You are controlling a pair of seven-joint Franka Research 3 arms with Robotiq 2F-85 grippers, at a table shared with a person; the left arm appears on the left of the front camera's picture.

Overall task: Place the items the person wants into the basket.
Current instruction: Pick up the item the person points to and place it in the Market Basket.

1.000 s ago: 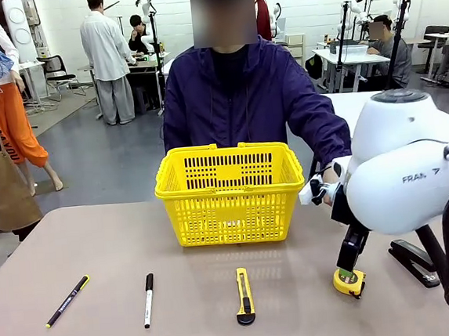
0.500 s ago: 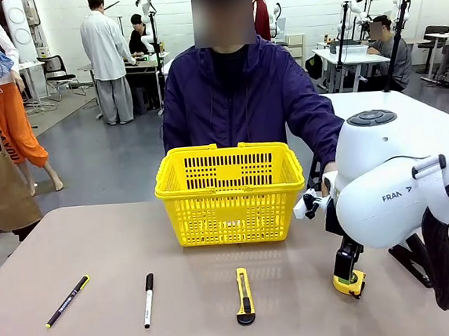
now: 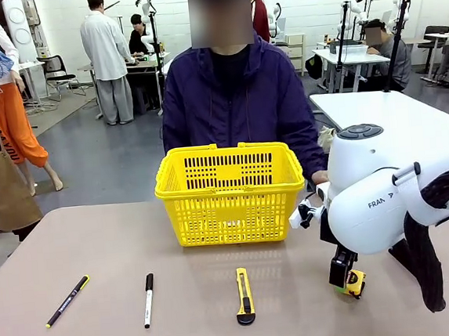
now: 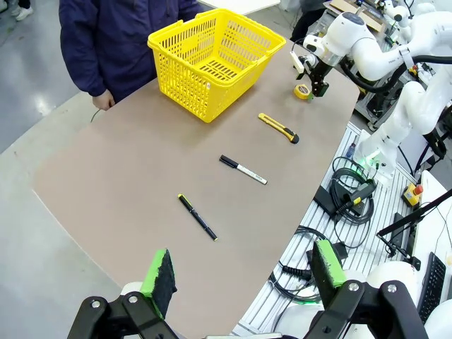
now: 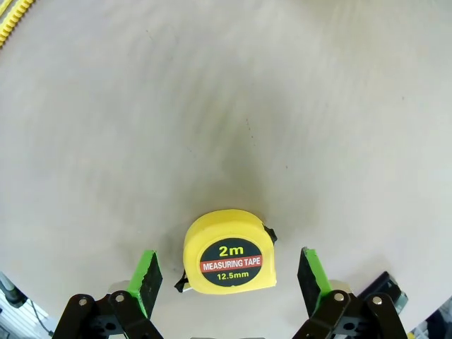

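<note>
Yellow tape measure (image 5: 229,252) lies flat on the desk (image 3: 98,250) between the right hand's (image 5: 229,274) wide-open, empty fingers, so grasping looks like the current step: close, lift, then carry to the basket (image 3: 231,207) farther off, before the person (image 3: 235,104).

The table (image 3: 97,242) holds basket (image 3: 232,214), pen (image 3: 67,301), marker (image 3: 148,300), utility knife (image 3: 244,295), tape measure (image 3: 357,284).

Front faces person (image 3: 235,104) across table (image 3: 89,243); left wrist high, far; right wrist close; all share tape measure (image 5: 229,253).
</note>
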